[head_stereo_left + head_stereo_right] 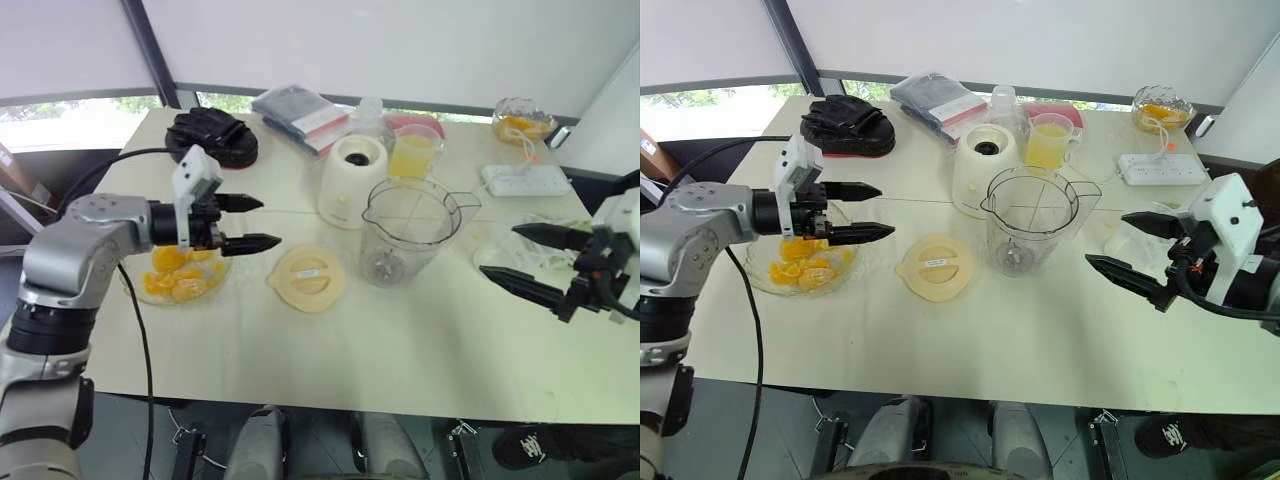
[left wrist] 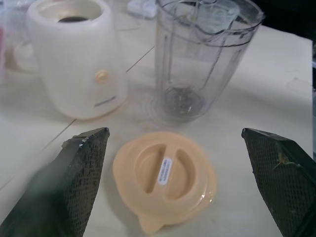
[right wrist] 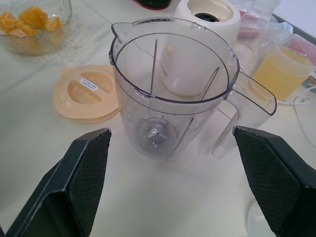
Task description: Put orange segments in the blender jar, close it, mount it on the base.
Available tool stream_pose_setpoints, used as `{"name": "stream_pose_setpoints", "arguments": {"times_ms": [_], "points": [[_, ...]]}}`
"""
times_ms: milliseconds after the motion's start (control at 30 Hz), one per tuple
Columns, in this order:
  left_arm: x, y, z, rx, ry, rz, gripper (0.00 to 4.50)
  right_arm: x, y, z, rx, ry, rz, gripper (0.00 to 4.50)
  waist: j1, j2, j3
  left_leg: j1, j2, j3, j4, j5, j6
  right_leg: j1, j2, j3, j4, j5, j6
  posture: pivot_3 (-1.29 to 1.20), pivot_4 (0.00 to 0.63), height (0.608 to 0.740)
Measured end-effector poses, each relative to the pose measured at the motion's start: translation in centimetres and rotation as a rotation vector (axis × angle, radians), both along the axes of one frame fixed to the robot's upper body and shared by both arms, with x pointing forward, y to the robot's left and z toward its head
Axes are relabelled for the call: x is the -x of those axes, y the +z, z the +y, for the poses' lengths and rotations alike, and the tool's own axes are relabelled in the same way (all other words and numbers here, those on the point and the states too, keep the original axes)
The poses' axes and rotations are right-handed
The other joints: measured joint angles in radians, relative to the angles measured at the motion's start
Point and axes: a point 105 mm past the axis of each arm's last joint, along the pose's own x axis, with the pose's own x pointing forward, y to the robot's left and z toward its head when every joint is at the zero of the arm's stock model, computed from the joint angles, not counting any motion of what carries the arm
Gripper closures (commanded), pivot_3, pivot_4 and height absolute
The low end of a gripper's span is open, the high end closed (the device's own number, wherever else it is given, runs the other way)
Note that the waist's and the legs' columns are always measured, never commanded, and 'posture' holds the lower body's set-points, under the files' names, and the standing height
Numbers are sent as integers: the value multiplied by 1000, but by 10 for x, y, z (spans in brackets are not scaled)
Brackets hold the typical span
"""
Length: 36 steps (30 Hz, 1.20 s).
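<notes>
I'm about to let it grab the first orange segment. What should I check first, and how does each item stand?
1. Blender jar upright, empty, mouth open: ok.
2. Lid off, lying flat beside the jar: ok.
3. Left gripper open, empty, near the orange segments: ok.
4. Right gripper open, empty, apart from the jar: ok.
5. Base top free: ok.
6. Base power connected: cannot tell.

One clear blender jar point(image 1: 405, 235) is standing on the table point(image 1: 400, 350), alongside one peach lid point(image 1: 306, 279), one white base point(image 1: 352, 180), one jug of juice point(image 1: 413, 155) and one power strip point(image 1: 525, 180). Two glass bowls of orange segments point(image 1: 175, 272) are sitting out: the near bowl point(image 1: 138, 295) and the far bowl point(image 1: 1145, 118).
</notes>
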Motion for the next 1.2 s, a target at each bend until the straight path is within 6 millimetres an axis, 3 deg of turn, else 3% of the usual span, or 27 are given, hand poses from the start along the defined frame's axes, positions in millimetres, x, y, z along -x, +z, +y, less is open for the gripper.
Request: {"name": "stream_pose_setpoints", "arguments": {"times_ms": [333,633,800,1200], "points": [[-22,18,62,-107,191,109,0,0,-25,23,-104,15,18,348,1,0,0,0,0,0,0,0,0,0,1,-1,0,0,0,0,150,740],[-45,-1,90,-193,316,337,0,1,-39,40,-168,9,9,348,2,-1,0,-2,-1,1,1,0,0,-1,0,-2,0,0,-1,0,150,740],[-49,-21,103,-316,327,400,0,0,-51,50,-194,13,30,348,-1,-1,0,-2,-1,2,1,0,0,-2,1,-2,1,0,0,0,150,740],[-59,-79,110,-544,356,495,0,-5,-58,63,-209,17,19,348,1,-4,1,-3,-1,0,1,0,0,-2,0,-3,1,2,3,0,150,740]]}}
